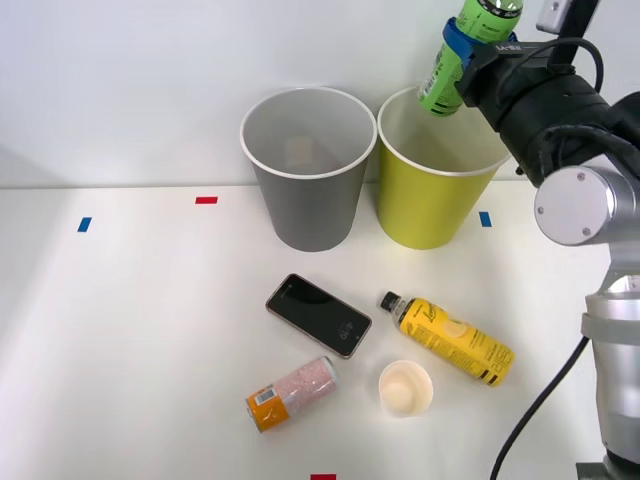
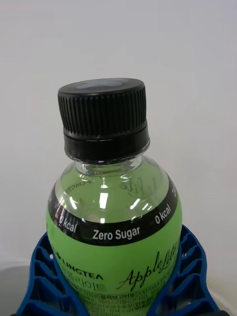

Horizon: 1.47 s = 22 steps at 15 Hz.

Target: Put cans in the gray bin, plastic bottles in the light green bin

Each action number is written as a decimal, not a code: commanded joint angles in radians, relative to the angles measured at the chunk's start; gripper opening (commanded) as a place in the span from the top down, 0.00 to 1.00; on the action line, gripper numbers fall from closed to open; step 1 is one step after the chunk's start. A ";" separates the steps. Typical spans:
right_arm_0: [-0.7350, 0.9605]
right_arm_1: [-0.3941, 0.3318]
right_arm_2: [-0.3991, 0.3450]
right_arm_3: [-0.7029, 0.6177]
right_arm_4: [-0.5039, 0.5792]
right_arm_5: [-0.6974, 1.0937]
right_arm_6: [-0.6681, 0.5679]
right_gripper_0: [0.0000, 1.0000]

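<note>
A: How many of each thing do you count?

B: Two bins, standing side by side and nearly touching at the back of the desk [image 1: 120, 330]: the gray bin [image 1: 307, 170] on the left, the light green bin [image 1: 437, 170] on the right. Two plastic bottles, one can, one white paper cup [image 1: 405, 388] and one black phone [image 1: 318, 315].

A: Where are the bottles?

B: The green bottle [image 1: 462, 60] is up in the air above the right rear rim of the light green bin, clamped between the blue fingers of the right gripper [image 1: 478, 48]. The yellow bottle [image 1: 448, 338] lies on the desk in front of that bin.

A: Which way do they point?

B: The green one hangs tilted, one end slanting down towards the bin's mouth. The yellow one lies on its side, long axis diagonal, black cap towards the bins. The can [image 1: 292, 393] also lies on its side, diagonal, orange band towards the near edge, just left of the cup.

A: What does the wrist view add?

B: The green bottle's [image 2: 114, 232] black cap [image 2: 104, 118], the "Zero Sugar" band, and the ribbed fingers [image 2: 47, 276] pressed on both sides of the body. The front view alone shows the other things on the desk.
</note>
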 commanded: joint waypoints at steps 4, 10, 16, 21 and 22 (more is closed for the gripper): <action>-0.015 0.002 0.008 0.038 0.009 -0.024 0.022 0.06; 0.031 -0.001 0.047 0.038 0.009 -0.115 0.043 0.00; 0.362 -0.030 0.143 -0.203 0.009 -0.273 0.059 0.00; 0.733 -0.044 0.165 -0.506 0.009 -0.273 0.076 0.00; 0.807 -0.041 0.165 -0.548 0.009 -0.279 0.080 0.00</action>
